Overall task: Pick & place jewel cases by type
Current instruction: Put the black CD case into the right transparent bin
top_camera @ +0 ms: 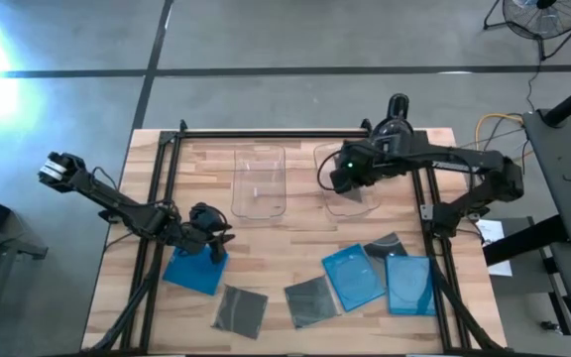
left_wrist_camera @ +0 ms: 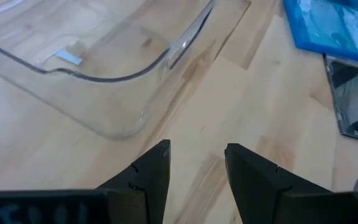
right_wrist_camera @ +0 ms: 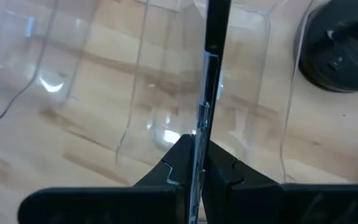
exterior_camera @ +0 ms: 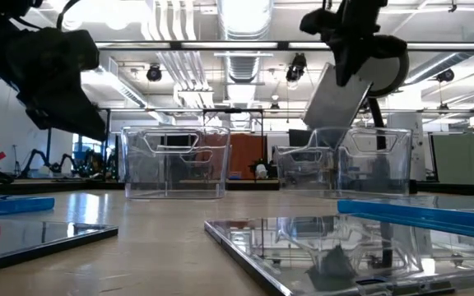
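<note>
The jewel cases are split between your right hand and the table [top_camera: 295, 223]. One dark grey case [exterior_camera: 336, 94] is pinched edge-on between the fingers of your right hand [top_camera: 348, 177], which is closed tight on it. In the low view that case hangs tilted, its lower edge just at the rim of the right-hand clear bin [exterior_camera: 344, 160]. From above, the hand sits over that same bin [top_camera: 350, 183].

Your left hand [top_camera: 206, 230] hovers over the near left part of the table, just above a blue case [top_camera: 195, 270]. Its fingers [left_wrist_camera: 151, 180] stand a little apart with nothing between them. In its wrist view you see the left clear bin [left_wrist_camera: 104, 81] ahead of it, with bare wood under the fingers.

The rest lie flat along the near side of the table. There are two dark cases [top_camera: 240, 308] [top_camera: 310, 299] towards the middle. To their right are two blue ones [top_camera: 353, 275] [top_camera: 408, 285], with another dark case [top_camera: 385, 245] partly under them.
</note>
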